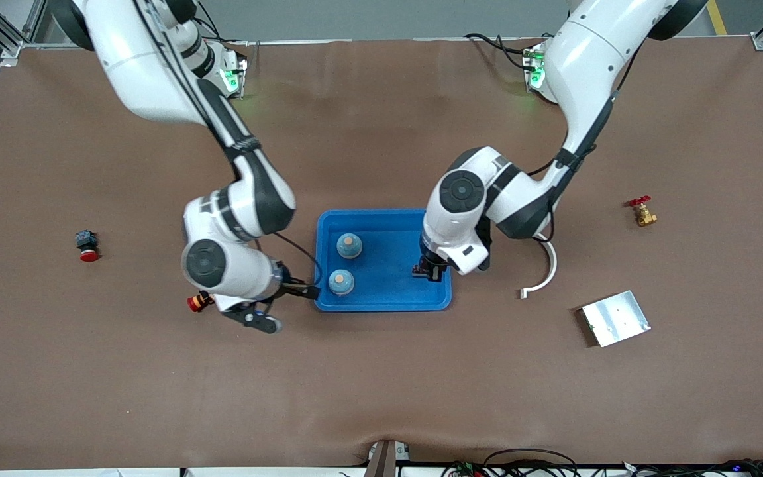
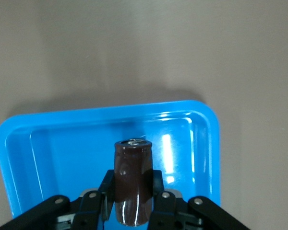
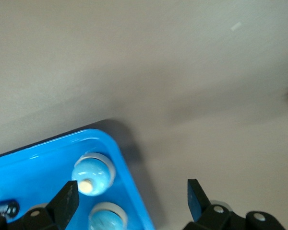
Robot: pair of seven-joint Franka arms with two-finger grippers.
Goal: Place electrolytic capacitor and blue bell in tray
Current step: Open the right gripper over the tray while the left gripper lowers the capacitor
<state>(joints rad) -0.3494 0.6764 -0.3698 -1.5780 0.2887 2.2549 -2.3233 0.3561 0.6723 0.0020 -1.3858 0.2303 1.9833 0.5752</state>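
Left tool (image 2: 130,203) clamped on dark-brown, silver-topped capacitor (image 2: 132,187) over tray (image 2: 201,143); front view hides it. Two blue bells (image 1: 349,245) in tray. Right tool (image 3: 132,199) spread apart over tray's edge.

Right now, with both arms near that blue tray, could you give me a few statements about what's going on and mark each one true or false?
1. Two blue bells sit in the tray. True.
2. The left gripper, jaws shut, holds a dark capacitor over the tray. True.
3. The right gripper clamps a bell. False: its jaws are open and hold nothing, by the tray's edge toward the right arm's end.
4. The silver plate lies in the tray. False: it lies on the table toward the left arm's end.
5. A brass valve with a red handle sits on the table. True.
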